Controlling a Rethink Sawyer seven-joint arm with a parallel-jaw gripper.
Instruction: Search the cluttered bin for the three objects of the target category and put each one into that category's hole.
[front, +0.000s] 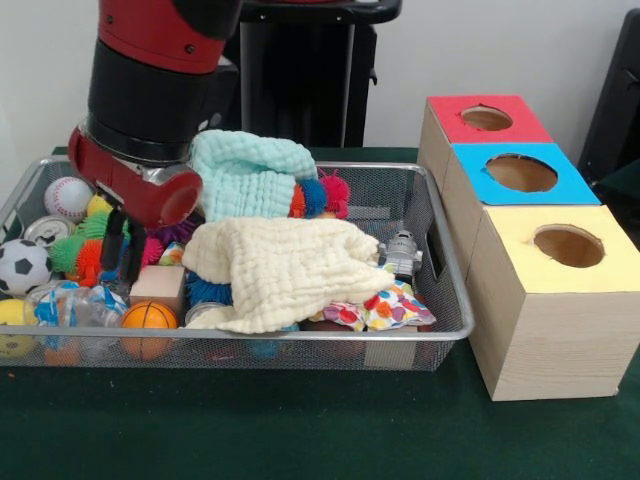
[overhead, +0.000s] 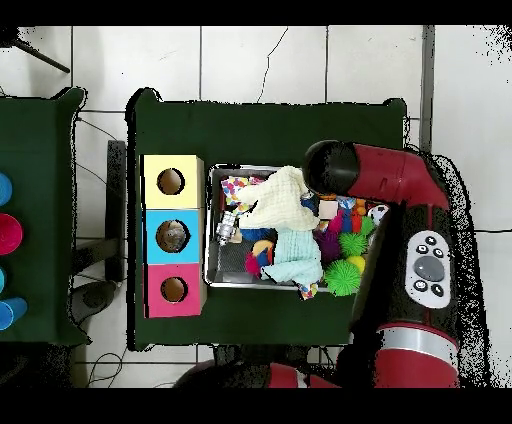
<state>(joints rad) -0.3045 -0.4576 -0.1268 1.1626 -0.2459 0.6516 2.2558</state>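
A wire mesh bin (front: 455, 270) (overhead: 209, 262) holds mixed clutter. At its left end lie a baseball (front: 67, 197), a soccer ball (front: 22, 266), a small basketball (front: 148, 318), a can (front: 45, 230), a wooden block (front: 158, 285) and orange and green spiky balls (front: 85, 255). A cream cloth (front: 280, 270) (overhead: 280, 205) and a mint cloth (front: 250, 170) (overhead: 295, 255) cover the middle. A small robot figure (front: 402, 250) stands at the right. My gripper (front: 122, 250) hangs open over the spiky balls, just above the block, holding nothing. In the overhead view the arm hides it.
Three boxes with round holes stand beside the bin: red (front: 485, 118) (overhead: 174, 289), blue (front: 520, 172) (overhead: 173, 236), yellow (front: 568, 245) (overhead: 171, 181). A patterned cloth (front: 385, 308) lies at the bin's front right. Cups (overhead: 5, 235) sit on a separate table.
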